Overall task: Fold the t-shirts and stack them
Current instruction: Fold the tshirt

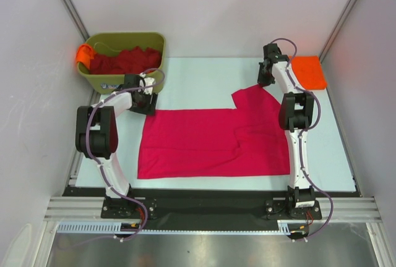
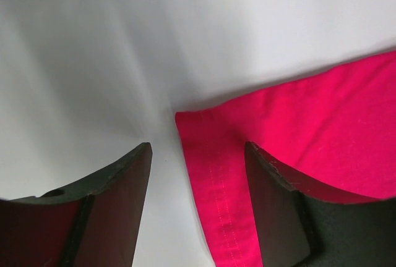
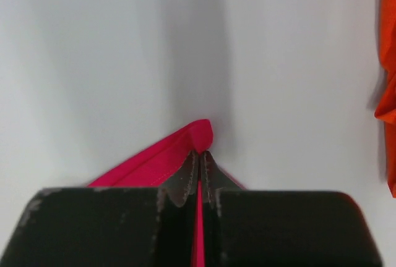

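A crimson-pink t-shirt (image 1: 210, 143) lies spread on the white table. My left gripper (image 1: 146, 102) is open at its far left corner; in the left wrist view the hemmed corner (image 2: 213, 156) lies between the two fingers (image 2: 197, 149). My right gripper (image 1: 266, 78) is shut on the shirt's far right corner, a fold of pink cloth (image 3: 195, 134) pinched at the tips (image 3: 199, 154). A folded bright orange t-shirt (image 1: 308, 72) lies at the far right and shows in the right wrist view (image 3: 387, 88). Dark red t-shirts (image 1: 124, 60) fill the bin.
An olive-green bin (image 1: 127, 81) stands at the far left corner, an orange cloth (image 1: 85, 55) draped over its left rim. White walls enclose the table on three sides. A black rail (image 1: 204, 208) runs along the near edge.
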Tool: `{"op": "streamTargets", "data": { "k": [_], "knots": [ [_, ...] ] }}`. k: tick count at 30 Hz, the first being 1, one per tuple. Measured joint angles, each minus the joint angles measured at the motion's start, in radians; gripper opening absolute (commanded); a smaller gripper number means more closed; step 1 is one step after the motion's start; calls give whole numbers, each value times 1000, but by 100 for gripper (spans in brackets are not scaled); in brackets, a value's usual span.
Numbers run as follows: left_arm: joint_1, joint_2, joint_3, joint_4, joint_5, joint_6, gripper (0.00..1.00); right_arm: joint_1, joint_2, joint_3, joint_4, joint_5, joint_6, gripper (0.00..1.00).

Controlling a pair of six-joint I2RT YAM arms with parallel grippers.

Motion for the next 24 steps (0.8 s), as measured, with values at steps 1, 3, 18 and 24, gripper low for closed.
{"op": "streamTargets", "data": {
  "k": [1,3,18,24],
  "knots": [
    [0,2,1,-1,6,-1,67,0,-1,-1,1,2,0,0],
    [0,7,6,0,17,-2,66,2,-6,-9,6,4,0,0],
    [13,59,40,49,133,19,7,39,-306,-307,59,12,-4,0],
    [16,19,-16,67,172,79,0,43,-516,-547,112,33,-11,0]
  ]
}}
